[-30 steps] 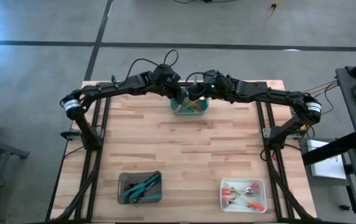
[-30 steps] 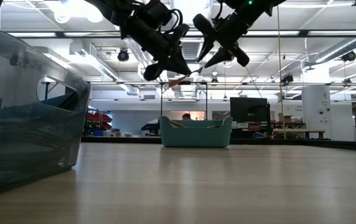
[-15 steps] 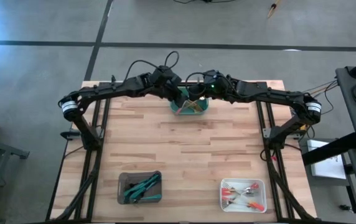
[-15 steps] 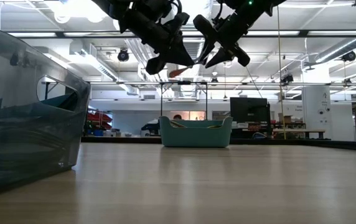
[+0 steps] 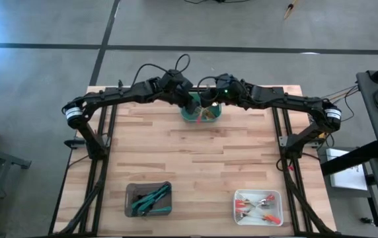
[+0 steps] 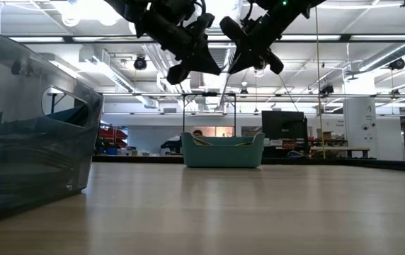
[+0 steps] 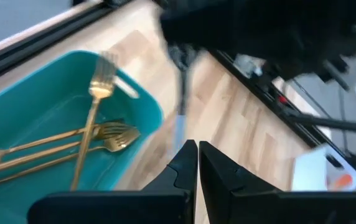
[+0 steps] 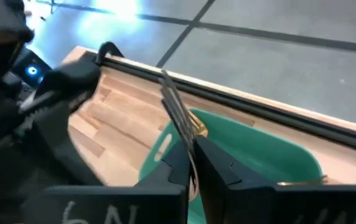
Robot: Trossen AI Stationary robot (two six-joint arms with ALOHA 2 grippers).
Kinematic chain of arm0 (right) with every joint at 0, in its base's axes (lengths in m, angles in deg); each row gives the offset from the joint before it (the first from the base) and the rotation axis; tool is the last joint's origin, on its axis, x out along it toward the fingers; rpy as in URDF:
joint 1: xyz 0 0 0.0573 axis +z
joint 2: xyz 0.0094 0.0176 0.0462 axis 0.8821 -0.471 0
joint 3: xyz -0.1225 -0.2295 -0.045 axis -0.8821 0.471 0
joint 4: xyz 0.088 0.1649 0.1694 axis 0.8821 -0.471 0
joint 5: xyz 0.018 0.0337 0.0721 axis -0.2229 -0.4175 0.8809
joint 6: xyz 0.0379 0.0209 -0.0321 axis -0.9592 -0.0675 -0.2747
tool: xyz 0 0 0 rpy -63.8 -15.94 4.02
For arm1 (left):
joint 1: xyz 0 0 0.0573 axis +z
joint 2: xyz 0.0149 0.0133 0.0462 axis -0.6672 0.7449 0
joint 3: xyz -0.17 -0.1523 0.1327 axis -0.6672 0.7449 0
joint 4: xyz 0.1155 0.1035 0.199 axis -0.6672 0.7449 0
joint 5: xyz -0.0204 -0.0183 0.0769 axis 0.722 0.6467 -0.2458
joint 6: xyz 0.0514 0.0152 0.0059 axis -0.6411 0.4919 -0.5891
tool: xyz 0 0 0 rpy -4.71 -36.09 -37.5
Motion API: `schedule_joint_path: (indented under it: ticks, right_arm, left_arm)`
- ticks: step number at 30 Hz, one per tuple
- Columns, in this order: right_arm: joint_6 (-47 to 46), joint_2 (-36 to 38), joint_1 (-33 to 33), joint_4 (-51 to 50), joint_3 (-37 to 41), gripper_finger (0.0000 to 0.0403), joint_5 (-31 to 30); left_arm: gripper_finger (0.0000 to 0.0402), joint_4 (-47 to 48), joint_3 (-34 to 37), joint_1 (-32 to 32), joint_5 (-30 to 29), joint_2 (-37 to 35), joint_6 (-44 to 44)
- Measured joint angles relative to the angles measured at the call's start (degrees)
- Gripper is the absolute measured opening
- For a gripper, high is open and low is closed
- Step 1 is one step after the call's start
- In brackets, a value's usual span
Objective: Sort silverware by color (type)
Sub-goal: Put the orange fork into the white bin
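Both tools are now closed above the green tray (image 5: pixel 201 115), the right tool (image 6: pixel 229 69) having just clamped a utensil (image 8: pixel 177 115).

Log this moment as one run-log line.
phase: likely handover over teal tray | right gripper: shut on utensil | left gripper: shut on nothing

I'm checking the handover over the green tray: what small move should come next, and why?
Probably the left gripper should back away, still shut. Both grippers hang above the green tray, each shut, with only the right gripper clamped on a thin utensil. Backing away would seem to free the right arm to carry it off, perhaps to the white tray. Its handle colour looks red.
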Motion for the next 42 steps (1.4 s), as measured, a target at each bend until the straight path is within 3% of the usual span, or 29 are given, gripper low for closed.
schedule_joint_path:
  ticks: [3,7,13,19,22,29,34,38,42]
  right_arm:
    - [0.9,0.0,-0.2,-0.6,-0.1,0.0009,1.4]
    - [3.2,0.4,-0.2,-8.9,-2.9,0.0009,8.0]
    - [11.7,3.8,2.4,-24.1,-6.7,0.0009,19.3]
    - [6.9,9.7,10.1,-29.8,-4.3,0.0009,31.7]
    - [3.1,11.5,17.8,-31.4,-2.9,0.0009,30.7]
    - [-9.4,13.5,40.5,-31.4,0.9,0.0009,19.1]
    - [-9.6,13.1,54.4,-32.8,4.8,0.0009,12.1]
    - [-9.5,13.4,59.7,-32.9,9.2,0.0009,10.0]
    - [-9.5,13.5,61.8,-31.5,13.2,0.0009,13.4]
  left_arm:
    - [0.0000,0.1,0.0,0.0,3.4,-0.1,-2.7]
    - [0.0000,5.9,0.0,0.3,3.9,-1.6,-7.8]
    - [0.0000,26.3,0.0,0.9,4.0,-4.4,-20.6]
    - [0.0000,45.1,0.4,0.9,2.9,-6.1,-29.0]
    - [0.0000,48.9,1.2,0.8,2.7,-6.8,-32.3]
    - [0.0000,49.8,2.9,0.8,2.7,-7.4,-35.3]
    - [0.0000,49.7,2.9,0.8,2.7,-7.5,-35.4]
    - [0.0000,49.7,2.9,0.8,2.7,-7.5,-32.7]
    - [0.0000,49.7,2.9,0.8,2.8,-7.5,-28.6]
